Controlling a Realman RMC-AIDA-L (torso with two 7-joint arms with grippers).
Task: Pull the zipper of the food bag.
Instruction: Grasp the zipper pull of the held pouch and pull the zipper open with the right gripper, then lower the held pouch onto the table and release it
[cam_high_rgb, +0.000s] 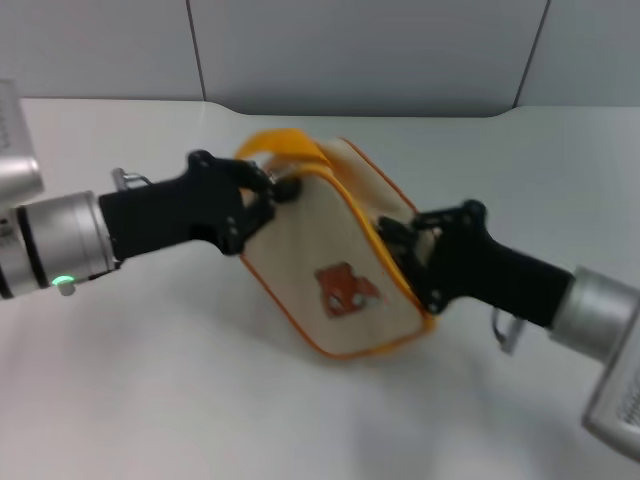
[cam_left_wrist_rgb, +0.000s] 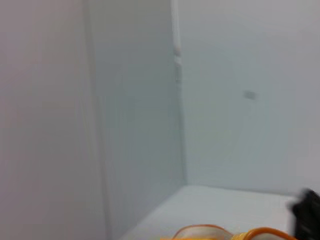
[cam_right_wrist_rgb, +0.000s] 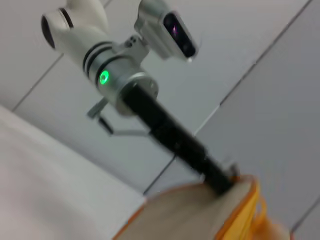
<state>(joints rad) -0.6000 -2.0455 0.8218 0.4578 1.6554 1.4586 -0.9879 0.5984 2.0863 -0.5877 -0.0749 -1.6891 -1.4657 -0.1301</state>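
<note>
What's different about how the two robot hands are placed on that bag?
The left gripper is at the food bag's upper end, by the orange handle; the right gripper is at its lower, right edge. The left reaches in level, the right slants up from below. Both are black and touch the bag.

Both arms are seen reaching inward from opposite sides. The left gripper (cam_high_rgb: 272, 195) is extended from the left on a black forearm, its silver wrist lit by a green lamp, the jaws closed on the bag's (cam_high_rgb: 335, 290) upper end. The right gripper (cam_high_rgb: 398, 240) is angled up from the lower right, its jaws shut at the bag's right edge.
</note>
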